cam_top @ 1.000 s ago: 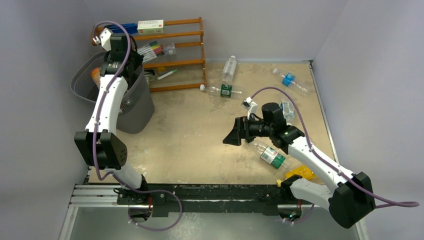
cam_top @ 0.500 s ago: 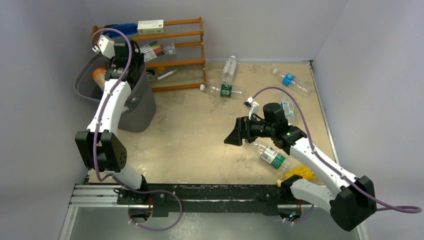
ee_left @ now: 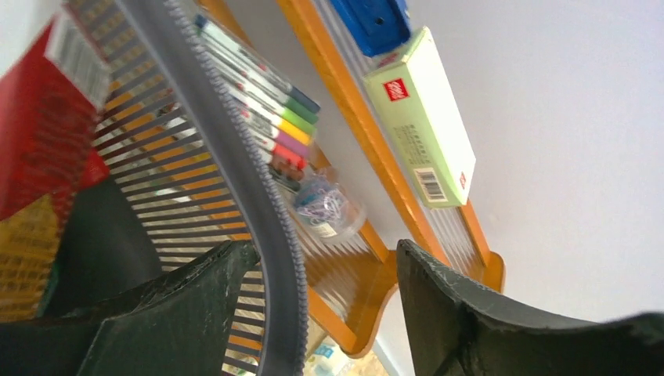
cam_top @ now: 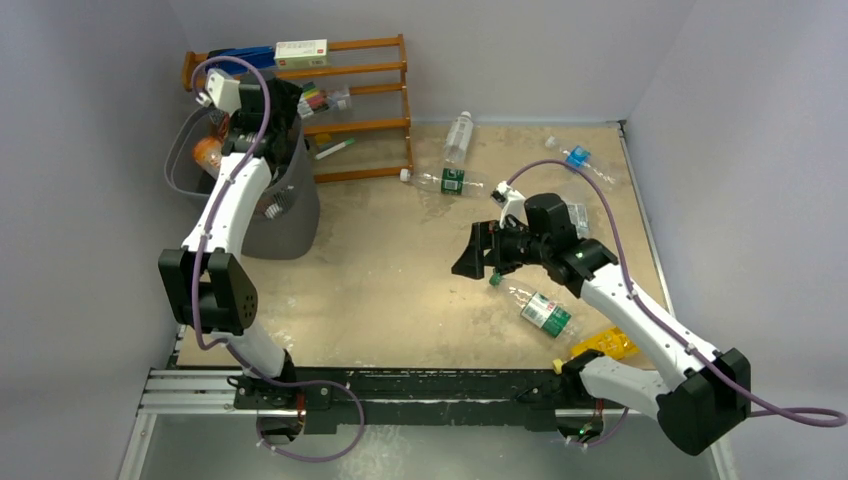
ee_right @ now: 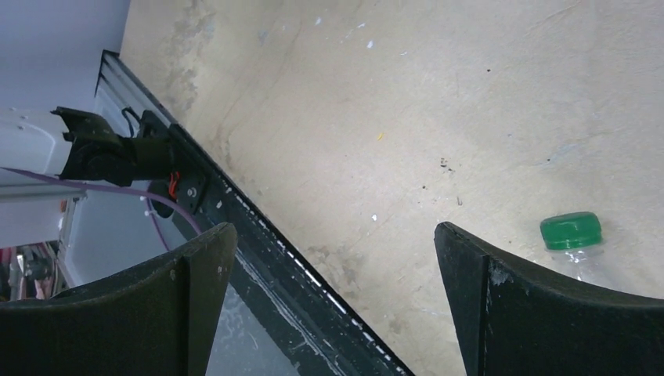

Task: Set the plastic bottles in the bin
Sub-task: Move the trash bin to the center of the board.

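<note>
- While over the tabletop (cam_top: 380, 290), the right tool (ee_right: 333, 235) gapes empty beside a green-capped bottle (cam_top: 543, 311).
- Left tool (ee_left: 322, 251), released, straddles the bin (cam_top: 290, 215) rim; an orange bottle (cam_top: 207, 155) lies inside.
- More bottles (cam_top: 458, 135) lie beyond, by the rack (cam_top: 360, 70).

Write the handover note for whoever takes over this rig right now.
Left gripper: open, empty, straddling the rim of the grey mesh plastic bin.
Right gripper: open, empty, above the table beside a clear green-capped bottle.
Done: at least an orange bottle lies in the bin.
Left: about six bottles on the table, among them a yellow bottle at the near right.
</note>
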Robot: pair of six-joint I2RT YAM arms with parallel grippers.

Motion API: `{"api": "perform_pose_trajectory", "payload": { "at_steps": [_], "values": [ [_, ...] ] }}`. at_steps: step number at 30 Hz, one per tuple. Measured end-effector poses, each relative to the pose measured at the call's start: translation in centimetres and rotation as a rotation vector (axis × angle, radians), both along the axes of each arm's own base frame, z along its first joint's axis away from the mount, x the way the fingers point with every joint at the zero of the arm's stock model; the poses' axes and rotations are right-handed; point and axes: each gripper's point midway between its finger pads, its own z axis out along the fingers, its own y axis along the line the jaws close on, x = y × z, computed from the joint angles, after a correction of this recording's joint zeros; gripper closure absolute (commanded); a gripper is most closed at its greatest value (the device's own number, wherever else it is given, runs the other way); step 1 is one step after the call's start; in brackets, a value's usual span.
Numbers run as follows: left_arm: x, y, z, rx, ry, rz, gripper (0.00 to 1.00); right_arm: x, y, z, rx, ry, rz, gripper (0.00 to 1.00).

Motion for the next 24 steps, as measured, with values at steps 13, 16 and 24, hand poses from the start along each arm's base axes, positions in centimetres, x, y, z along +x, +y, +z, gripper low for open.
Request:
{"api": "perform_pose_trajectory", "payload": {
  "at_steps": [13,16,24],
  "values": [
    [-1.0,-10.0,1.6,0.131,0.080,-0.422,0.22,2.7,-3.1,-2.6,-0.280,0.050,-0.108,0.00],
    [-2.4,-10.9,1.5,0.181,0.112,-0.476,0.21,2.6,-3.8,-4.5,-0.349,0.102,-0.108,0.00],
    [-4.5,-6.5,1.3,0.271,0.170,-0.434,0.19,2.5,-4.8,-9.1,-0.486,0.230,-0.105,0.00]
  ]
}}
